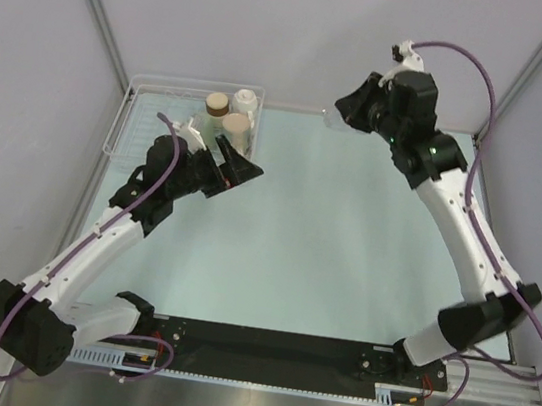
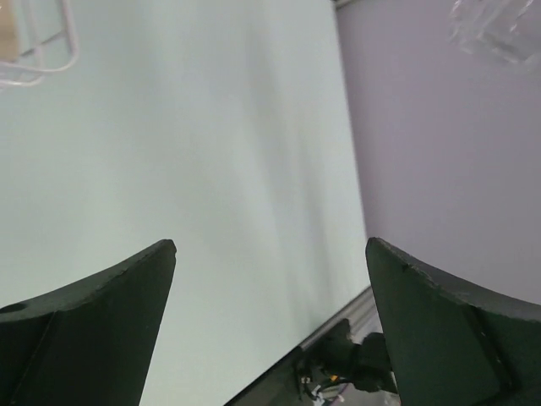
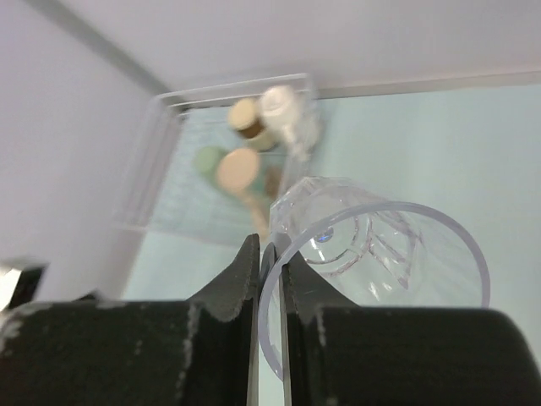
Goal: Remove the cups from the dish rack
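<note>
My right gripper (image 1: 349,109) is raised over the back of the table, right of the dish rack (image 1: 143,104). It is shut on the rim of the clear glass cup (image 3: 380,245), one finger inside and one outside (image 3: 270,258). The glass also shows faintly in the left wrist view (image 2: 499,30). In the rack's right end stand a brown cup (image 1: 217,104), a white cup (image 1: 246,102), a beige cup (image 1: 236,124) and a pale green cup (image 3: 207,159). My left gripper (image 1: 237,172) is open and empty just right of the rack's front corner, fingers wide apart (image 2: 270,247).
Grey walls close in the table at the back and both sides. The rack's corner shows at the top left of the left wrist view (image 2: 42,55). A black rail (image 1: 271,349) with both arm bases runs along the near edge.
</note>
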`<action>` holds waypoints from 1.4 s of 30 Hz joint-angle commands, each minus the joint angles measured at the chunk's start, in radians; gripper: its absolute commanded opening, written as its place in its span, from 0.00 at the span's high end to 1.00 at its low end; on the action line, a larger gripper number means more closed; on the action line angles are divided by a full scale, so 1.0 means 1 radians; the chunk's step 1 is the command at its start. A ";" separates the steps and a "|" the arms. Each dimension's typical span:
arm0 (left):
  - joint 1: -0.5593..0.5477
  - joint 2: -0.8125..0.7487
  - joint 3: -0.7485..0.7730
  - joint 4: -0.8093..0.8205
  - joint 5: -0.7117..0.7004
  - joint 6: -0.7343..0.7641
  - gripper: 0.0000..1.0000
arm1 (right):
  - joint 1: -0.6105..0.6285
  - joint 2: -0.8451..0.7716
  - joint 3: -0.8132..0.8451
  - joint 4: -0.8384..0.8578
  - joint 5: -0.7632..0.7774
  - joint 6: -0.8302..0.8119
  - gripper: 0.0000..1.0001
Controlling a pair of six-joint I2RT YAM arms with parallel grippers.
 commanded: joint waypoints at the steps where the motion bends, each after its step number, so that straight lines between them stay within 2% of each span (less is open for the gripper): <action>1: -0.019 -0.049 0.055 -0.270 -0.166 0.102 0.00 | -0.047 0.251 0.300 -0.347 0.325 -0.132 1.00; 4: -0.019 -0.072 0.046 -0.355 -0.206 0.105 0.00 | -0.068 0.465 0.544 -0.482 0.449 -0.136 1.00; 6: -0.019 -0.101 0.035 -0.408 -0.228 0.096 0.00 | -0.100 0.538 0.609 -0.528 0.486 -0.123 1.00; 7: -0.019 -0.110 0.020 -0.417 -0.234 0.096 0.00 | -0.113 0.625 0.658 -0.554 0.491 -0.115 1.00; 8: -0.020 -0.122 0.012 -0.428 -0.237 0.094 0.00 | -0.126 0.665 0.759 -0.580 0.506 -0.106 1.00; 10: -0.019 -0.159 -0.017 -0.440 -0.237 0.096 0.00 | -0.136 0.750 0.847 -0.604 0.534 -0.113 1.00; 17: -0.048 -0.177 -0.062 -0.483 -0.234 0.111 0.00 | -0.192 0.810 0.798 -0.443 0.564 -0.133 1.00; 23: -0.060 -0.153 -0.089 -0.483 -0.235 0.122 0.00 | -0.261 0.887 0.817 -0.390 0.472 -0.104 1.00; 31: -0.062 -0.113 -0.099 -0.481 -0.255 0.140 0.00 | -0.291 1.025 0.855 -0.370 0.483 -0.098 1.00; 37: -0.060 -0.078 -0.103 -0.486 -0.268 0.150 0.00 | -0.301 1.026 0.787 -0.289 0.489 -0.077 1.00; 42: -0.060 -0.052 -0.091 -0.485 -0.260 0.148 0.00 | -0.315 1.045 0.780 -0.288 0.482 -0.055 1.00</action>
